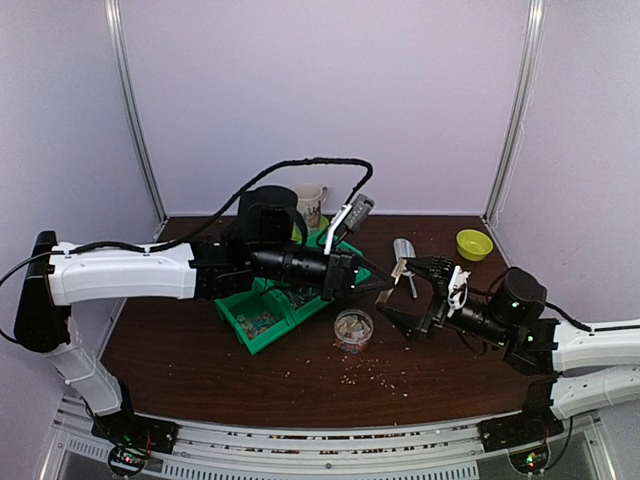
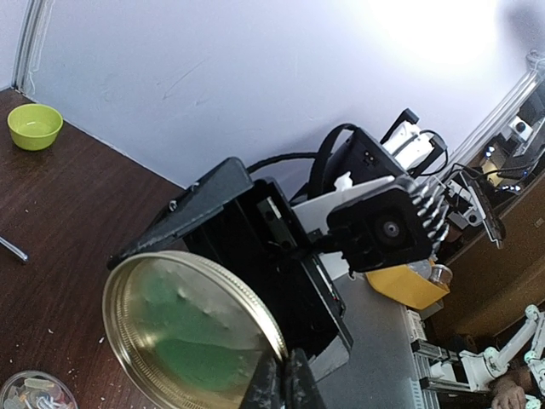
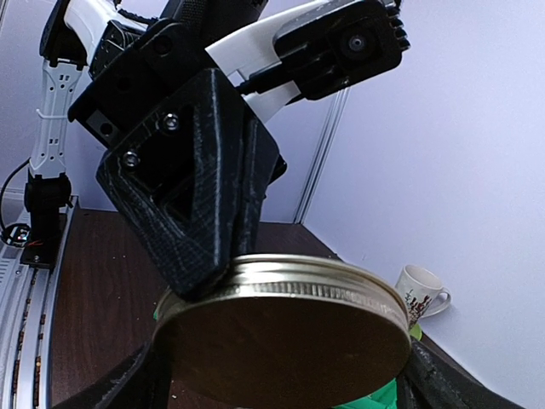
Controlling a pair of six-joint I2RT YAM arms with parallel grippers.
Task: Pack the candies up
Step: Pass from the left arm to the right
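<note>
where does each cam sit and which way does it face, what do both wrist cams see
Top external: above and behind the arm bases, looking down on the table; both arms show, left tool and right tool meeting mid-table.
Left wrist: on the left arm, looking past its own fingers and the lid at the right tool.
Right wrist: on the right arm, looking up at the left tool pinching the lid's rim; own fingers at the bottom corners.
Shared: both wrist views show the lid, facing each other.
</note>
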